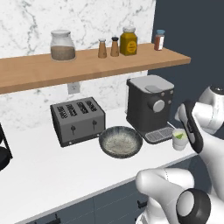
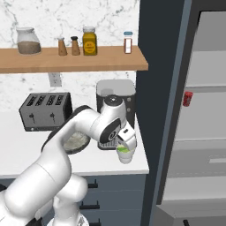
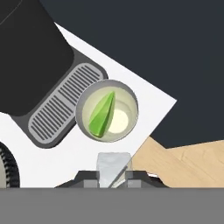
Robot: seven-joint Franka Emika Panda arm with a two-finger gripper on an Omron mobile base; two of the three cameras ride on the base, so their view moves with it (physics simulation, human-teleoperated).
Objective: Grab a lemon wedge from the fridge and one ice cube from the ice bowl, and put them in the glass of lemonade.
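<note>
The jaws (image 3: 113, 175) are sitting nearly shut, pinching a pale, translucent ice cube (image 3: 113, 165) between the fingertips, as the hand view is showing. They are hanging over the glass (image 3: 107, 110), which is standing on the white desk (image 3: 65, 153) just beside the coffee machine's ribbed drip tray (image 3: 61, 107). A green-yellow wedge (image 3: 101, 114) is lying inside the glass, slanting across its pale contents. In the left base view the glass (image 1: 179, 139) is sitting at the right end of the desk (image 1: 48, 170), near its front edge, with the wedge (image 1: 179, 135) showing at the rim and the arm's dark wrist reaching beside it. The bowl (image 1: 120, 141) is resting on the desk between the toaster (image 1: 78, 120) and the coffee machine (image 1: 149, 107), close to the glass but apart from it. In the right base view the hand is hovering right over the glass (image 2: 125, 154), and the fridge (image 2: 194, 110) is standing open to the right, its light grey shelves showing and a small red item (image 2: 188, 98) sitting at its inner edge. Jars and shakers are lining the wooden shelf (image 1: 87, 65) above the desk.
</note>
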